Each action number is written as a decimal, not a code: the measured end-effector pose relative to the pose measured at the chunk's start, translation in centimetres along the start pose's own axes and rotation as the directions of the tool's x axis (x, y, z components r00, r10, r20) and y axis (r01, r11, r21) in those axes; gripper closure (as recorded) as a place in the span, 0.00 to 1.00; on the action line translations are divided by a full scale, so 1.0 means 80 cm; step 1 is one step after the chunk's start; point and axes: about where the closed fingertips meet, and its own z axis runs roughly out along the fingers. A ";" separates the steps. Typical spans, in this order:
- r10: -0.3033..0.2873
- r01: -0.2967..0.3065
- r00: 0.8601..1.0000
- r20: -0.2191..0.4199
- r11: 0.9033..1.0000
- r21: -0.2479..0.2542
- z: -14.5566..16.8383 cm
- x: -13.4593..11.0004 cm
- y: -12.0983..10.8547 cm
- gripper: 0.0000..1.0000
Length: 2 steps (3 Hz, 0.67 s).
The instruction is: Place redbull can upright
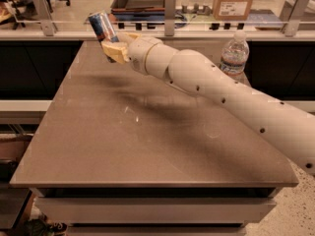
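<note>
The redbull can point(101, 26), blue and silver with a red mark, is held in my gripper point(112, 47) above the far left part of the brown table point(147, 132). The can stands nearly upright, tilted a little to the left, its top end up. The tan fingers point(116, 52) are shut on the can's lower half. My white arm reaches in from the right, across the table.
A clear plastic water bottle point(234, 53) stands at the table's far right edge, behind my arm. Beyond the table runs a counter with a dark tray point(142, 1), a cardboard box point(235, 1) and metal posts point(170, 11).
</note>
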 end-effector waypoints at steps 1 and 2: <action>-0.001 0.002 0.997 -0.075 1.000 0.021 -0.007 0.022 -0.002 1.00; 0.004 -0.001 0.993 -0.117 1.000 0.027 -0.009 0.038 -0.001 1.00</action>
